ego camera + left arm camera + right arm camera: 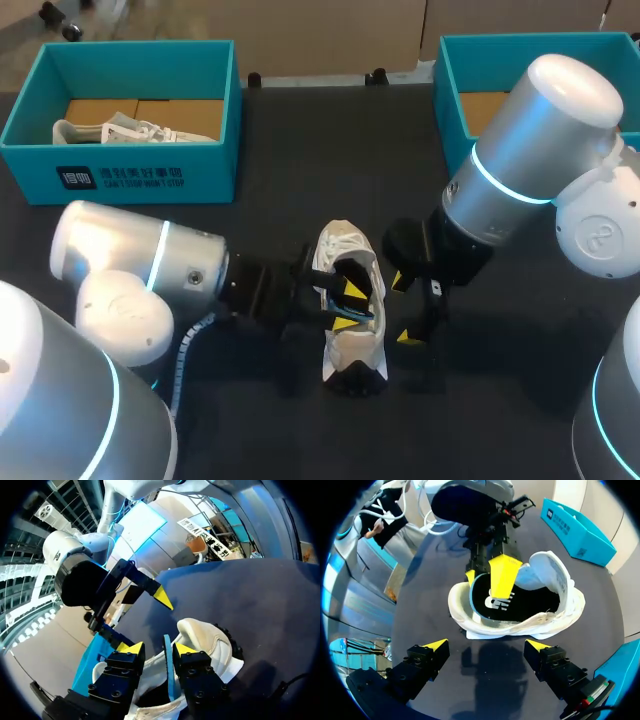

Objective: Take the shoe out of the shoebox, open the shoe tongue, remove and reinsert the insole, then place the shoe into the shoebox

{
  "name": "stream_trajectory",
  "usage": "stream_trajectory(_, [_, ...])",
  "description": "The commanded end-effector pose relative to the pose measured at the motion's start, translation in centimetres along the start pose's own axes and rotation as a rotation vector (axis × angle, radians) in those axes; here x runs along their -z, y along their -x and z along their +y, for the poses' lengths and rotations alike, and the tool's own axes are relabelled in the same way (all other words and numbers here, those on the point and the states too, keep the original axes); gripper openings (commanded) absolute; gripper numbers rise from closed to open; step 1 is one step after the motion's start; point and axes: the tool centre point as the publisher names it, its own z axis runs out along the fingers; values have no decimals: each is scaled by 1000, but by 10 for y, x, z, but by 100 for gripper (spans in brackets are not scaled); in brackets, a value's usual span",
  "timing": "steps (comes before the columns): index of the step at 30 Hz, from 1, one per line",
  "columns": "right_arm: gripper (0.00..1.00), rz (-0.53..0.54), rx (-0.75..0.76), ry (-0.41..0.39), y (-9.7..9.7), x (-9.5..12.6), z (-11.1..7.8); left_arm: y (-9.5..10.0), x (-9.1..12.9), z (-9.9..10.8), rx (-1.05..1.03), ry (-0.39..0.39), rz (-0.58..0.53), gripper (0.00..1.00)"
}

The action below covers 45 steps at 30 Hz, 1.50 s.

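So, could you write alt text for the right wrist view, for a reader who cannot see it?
A white shoe lies on the dark table, with the left gripper partly open around its black insole inside the opening. The right gripper is open just short of the shoe, holding nothing.

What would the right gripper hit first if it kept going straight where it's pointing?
Probably the white shoe, lying just ahead of the right gripper, whose fingers are open; depth is unclear.
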Motion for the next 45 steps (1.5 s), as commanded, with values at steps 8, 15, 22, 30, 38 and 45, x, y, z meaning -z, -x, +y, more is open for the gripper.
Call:
stream_trajectory(8, [100, -1, 1, 1, 0, -1, 0, 7, 30, -18, 3, 27, 168, 44])
stream_trajectory(15, [100, -1, 1, 1, 0, -1, 0, 7, 40, -16, -8, 63, 265, 41])
stream_trajectory(22, [100, -1, 1, 1, 0, -1, 0, 6, 48, -12, -5, 102, 347, 41])
stream_trajectory(30, [100, 21, -29, -11, 19, 26, -34, 10, 54, -8, -6, 145, 466, 40])
stream_trajectory(38, [100, 22, -4, 84, 32, 52, -65, 21, 58, -7, 5, 131, 617, 36])
stream_trajectory(45, [100, 22, -4, 84, 32, 52, -65, 24, 60, -7, 16, 112, 624, 19])
